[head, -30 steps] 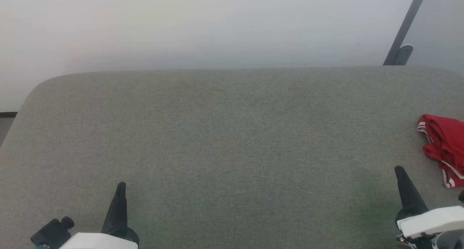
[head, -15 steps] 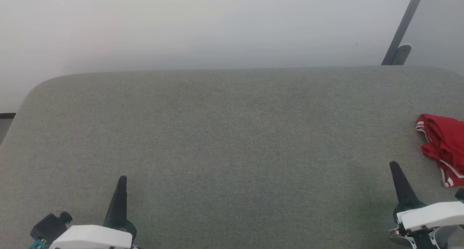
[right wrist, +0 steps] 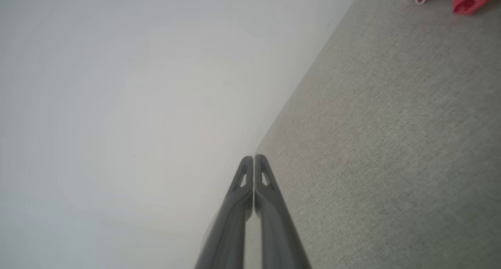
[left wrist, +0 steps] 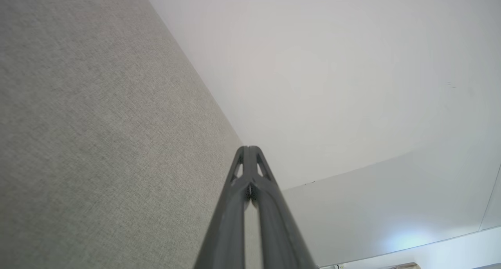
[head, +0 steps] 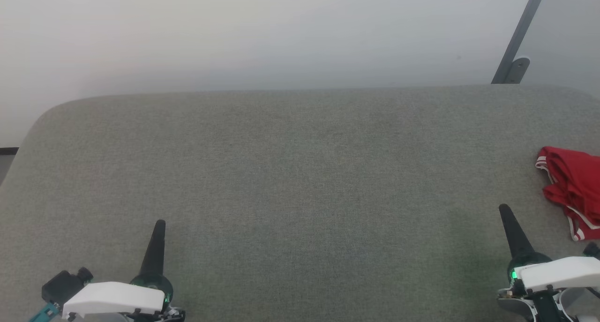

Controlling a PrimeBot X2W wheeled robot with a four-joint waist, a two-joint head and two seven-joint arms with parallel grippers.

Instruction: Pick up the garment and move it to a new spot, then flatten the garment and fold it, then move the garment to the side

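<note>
The garment (head: 574, 188) is cut off by the right edge.

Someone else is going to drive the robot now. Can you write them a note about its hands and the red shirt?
Left gripper: shut, empty, over the near left of the table.
Right gripper: shut, empty, near right, close to the jersey but not touching.
Jersey: crumpled at the table's right side, partly out of the head view.
Done: nothing yet.
Left to do: pick it up, move it, flatten, fold, set aside.
</note>
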